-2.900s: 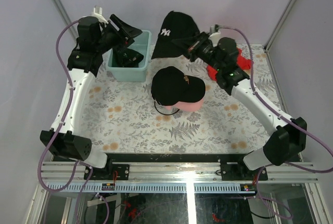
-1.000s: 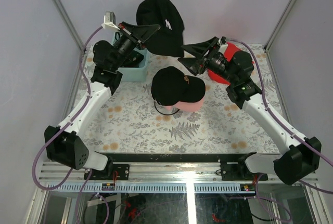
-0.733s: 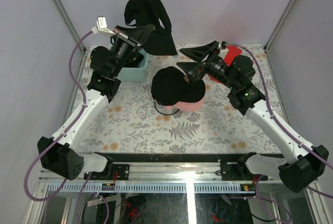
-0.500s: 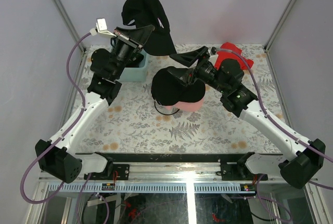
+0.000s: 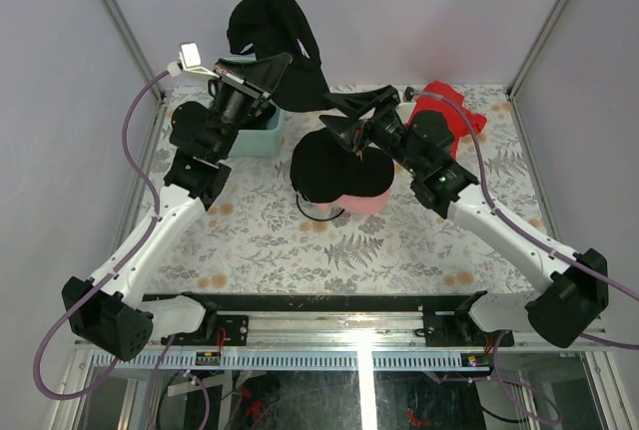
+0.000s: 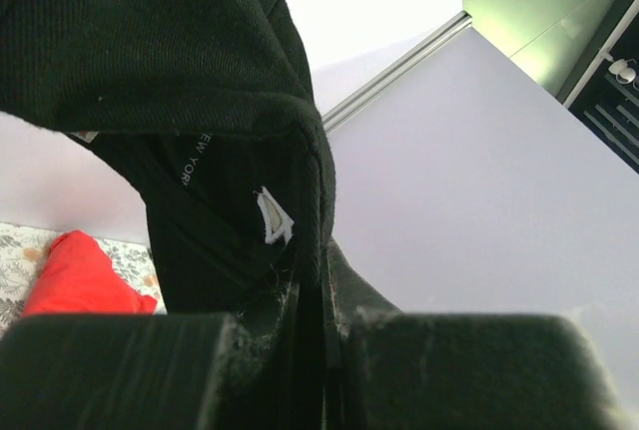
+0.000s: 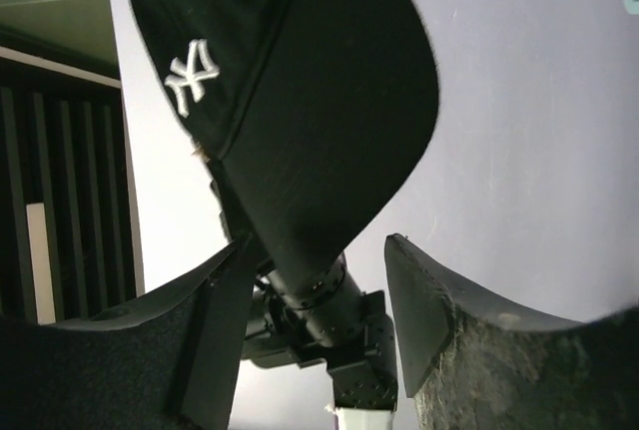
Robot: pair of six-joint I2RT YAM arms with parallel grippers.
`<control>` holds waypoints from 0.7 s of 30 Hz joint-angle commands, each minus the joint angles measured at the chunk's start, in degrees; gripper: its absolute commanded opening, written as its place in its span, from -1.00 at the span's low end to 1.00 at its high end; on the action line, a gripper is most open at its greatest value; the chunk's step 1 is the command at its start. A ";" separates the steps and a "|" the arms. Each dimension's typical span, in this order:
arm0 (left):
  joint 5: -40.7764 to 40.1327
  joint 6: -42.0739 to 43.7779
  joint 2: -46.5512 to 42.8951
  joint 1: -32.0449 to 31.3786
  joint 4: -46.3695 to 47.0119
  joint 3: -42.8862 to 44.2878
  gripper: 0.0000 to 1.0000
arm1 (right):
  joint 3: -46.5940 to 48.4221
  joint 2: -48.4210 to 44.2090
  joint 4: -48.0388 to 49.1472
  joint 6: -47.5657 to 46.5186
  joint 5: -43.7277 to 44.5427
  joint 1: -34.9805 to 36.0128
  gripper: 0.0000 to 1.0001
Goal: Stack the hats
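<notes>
High at the back of the cell, close to the rear wall, the held black cap (image 5: 265, 26) hangs well above the worktop (image 5: 300, 250). My left gripper (image 5: 283, 59) is clamped tight on it. The left wrist view shows the fabric at the cap's inner band pinched flat between the fingers (image 6: 120, 370), so the crown and brim droop free. I judge that a hold at the rim leaves the cap's hollow open to drop over another crown.

Below it and nearer to me, the stacked black cap (image 5: 324, 161) sits on the pink cap (image 5: 367, 201) at mid-worktop. That pile is where this one should go.

My right gripper (image 5: 344, 116) is raised between the pile and the lifted cap, jaws parted and holding nothing. Its wrist camera looks up at the brim and white logo (image 7: 190, 76). It seems set to steady or take the brim, though I cannot tell whether a finger touches it.

The red cloth (image 5: 449, 111) lies at the far right, and the mint tub (image 5: 268, 129) is at the far left, partly under my left arm. Both are apart from the pile. The near half of the worktop gives open room. The tight spot is above the pile, where both arms converge, so I would bring the cap down slowly.
</notes>
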 commanded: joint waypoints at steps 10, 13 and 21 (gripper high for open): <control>-0.59 1.66 -2.61 -0.58 2.54 -3.57 -1.00 | 2.21 2.19 6.73 1.84 2.39 0.25 -0.05; -0.54 1.61 -2.28 -0.66 3.06 -4.24 -1.00 | 2.48 2.29 6.98 2.56 2.15 0.25 -0.08; -0.23 1.66 -1.11 -1.65 4.73 -6.09 -1.00 | 2.36 2.72 8.81 5.11 1.49 0.25 -0.19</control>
